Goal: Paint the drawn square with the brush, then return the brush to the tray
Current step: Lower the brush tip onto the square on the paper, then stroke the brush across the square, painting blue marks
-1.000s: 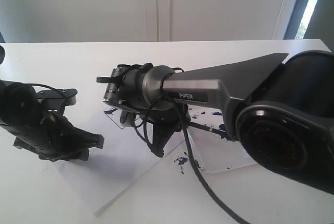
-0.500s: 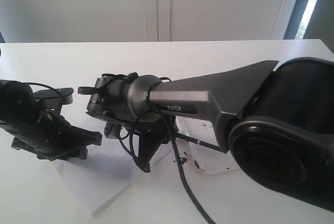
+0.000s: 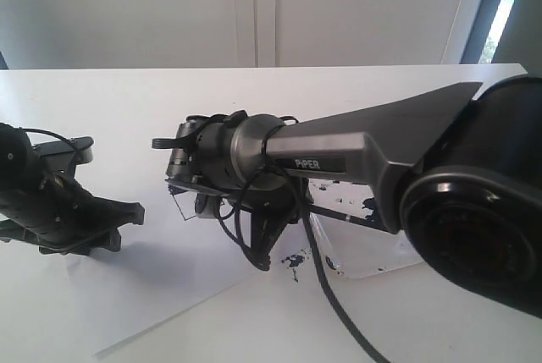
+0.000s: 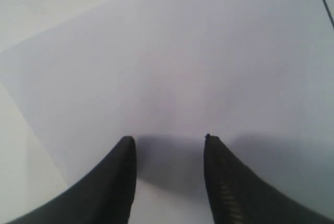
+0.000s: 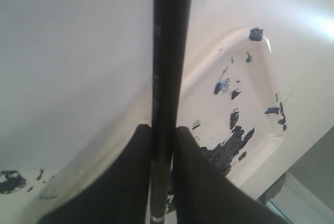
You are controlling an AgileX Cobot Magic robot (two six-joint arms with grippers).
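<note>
Here, the right end effector (image 3: 257,249) is hanging just left of the frame's centre in the exterior view, on the end of a grey arm reaching in from the right edge. In the right wrist view this end effector (image 5: 163,148) is pinching the long thin black brush (image 5: 167,72) by its handle, its two dark fingers closed tight against it on either side. In the exterior view the brush (image 3: 343,216) is showing only as a thin black rod sticking out to the right behind the fingers; its tip is hidden.

The shallow glossy white tray with a raised rim (image 3: 364,255) is lying right of centre, under the grey arm. It is holding scattered dark-blue paint blotches (image 5: 229,148), and much of its floor (image 5: 209,98) is bare white. A further blue splatter (image 3: 294,259) is sitting just left of the tray, near the paper's edge.

The drawn square (image 3: 180,205) is showing as one thin black corner just left of the right end effector, on the flat white paper sheet (image 3: 161,287) spread over the white tabletop (image 3: 102,96).

The left end effector (image 3: 127,215) is held well up over the paper at the left edge. In the left wrist view it (image 4: 168,143) is standing apart with only blank paper (image 4: 177,62) between its fingers.
</note>
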